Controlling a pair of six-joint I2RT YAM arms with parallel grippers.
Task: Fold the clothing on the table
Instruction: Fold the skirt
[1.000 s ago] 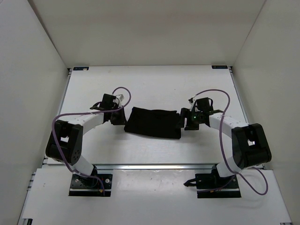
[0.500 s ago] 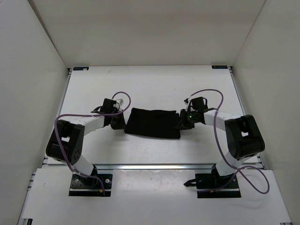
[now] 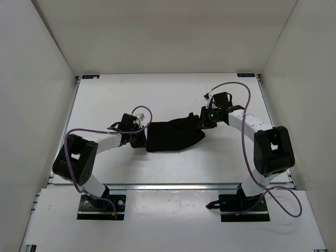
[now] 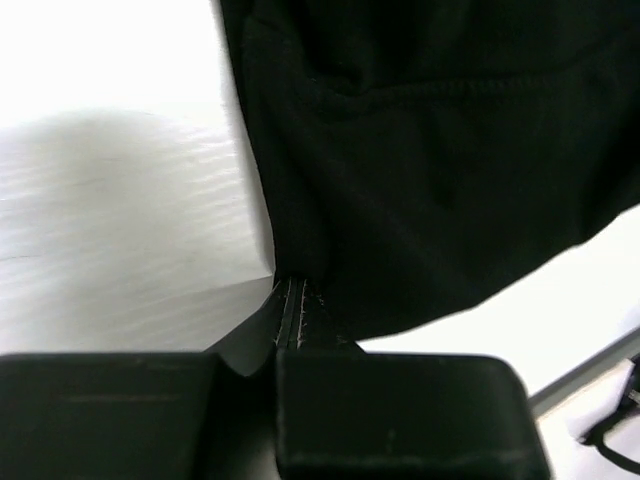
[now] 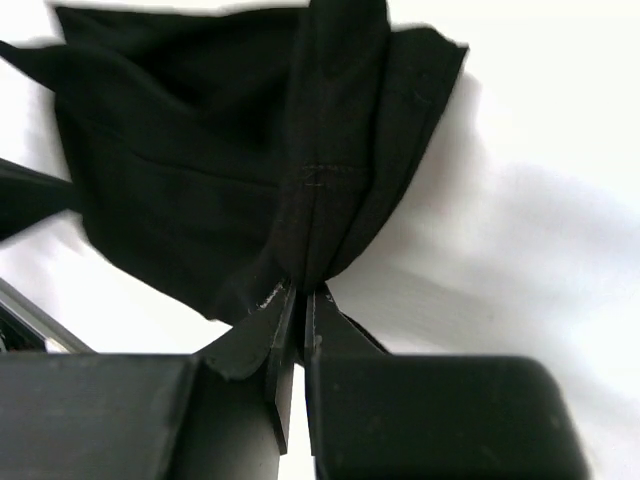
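Observation:
The black clothing (image 3: pixel 173 135) lies bunched in the middle of the white table (image 3: pixel 168 94). My left gripper (image 3: pixel 144 135) is shut on its left edge; in the left wrist view the fabric (image 4: pixel 420 160) runs straight into the closed jaws of that gripper (image 4: pixel 297 300). My right gripper (image 3: pixel 201 118) is shut on the upper right corner, lifted and drawn toward the back. In the right wrist view a gathered fold of the cloth (image 5: pixel 240 170) is pinched between the tips of the gripper (image 5: pixel 300 295), and the rest hangs away from it.
White enclosure walls stand on three sides. Black tabs (image 3: pixel 90 77) mark the far corners of the table, and an aluminium rail (image 3: pixel 168 185) runs along its near edge. Purple cables (image 3: pixel 239 86) loop over both arms.
Both grippers closed on the clothing's ends. The right one lifted its corner back and left, the left one moved right, and the flat garment became bunched and skewed.

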